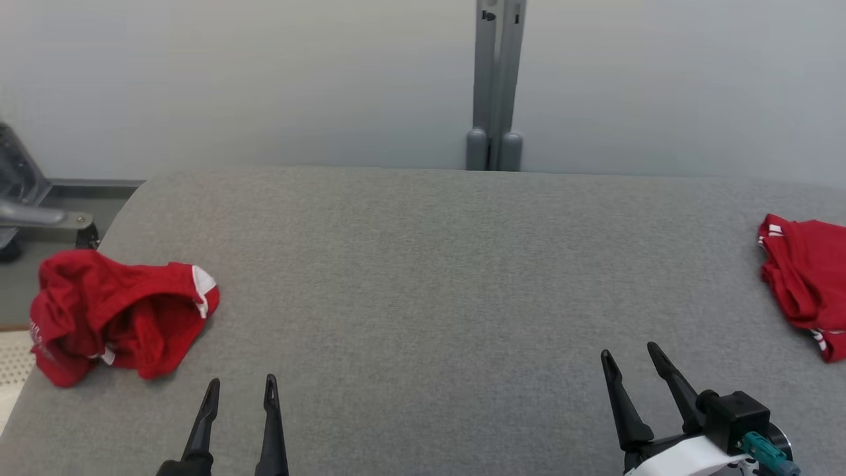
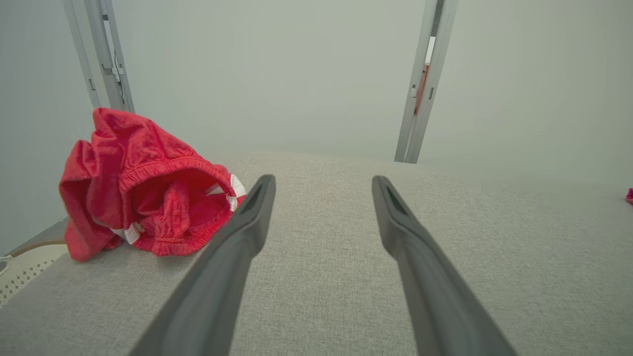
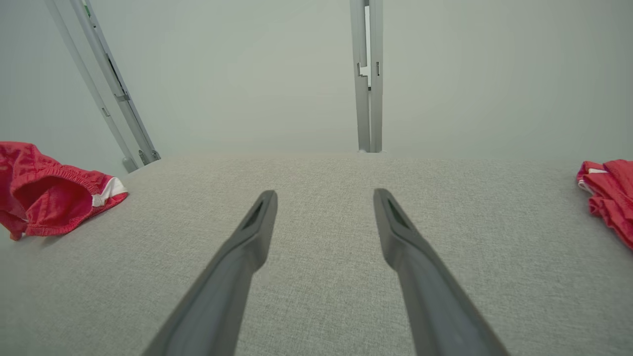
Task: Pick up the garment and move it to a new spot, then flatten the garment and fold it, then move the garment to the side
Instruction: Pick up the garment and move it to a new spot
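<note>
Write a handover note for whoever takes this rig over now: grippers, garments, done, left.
Left gripper: open, empty, above the table.
Right gripper: open, empty.
Things: crumpled garment, red, at the table's left edge; second garment, red, at the right edge, partly out of frame.
Done: nothing on the crumpled garment; it lies bunched.
Left: pick it up, move, flatten, fold, set aside.

- Two red garments with white trim: one crumpled heap (image 1: 119, 317) at the left edge of the head view, one flatter bundle (image 1: 803, 284) at the right edge.
- Two grippers: the left gripper (image 1: 242, 380) at lower left, the right gripper (image 1: 628, 350) at lower right.
- Four long dark fingers (image 1: 201, 423), two on each gripper.
- One grey fabric-covered table (image 1: 429, 264).
- One pair of grey upright posts (image 1: 496, 86), top centre.
</note>
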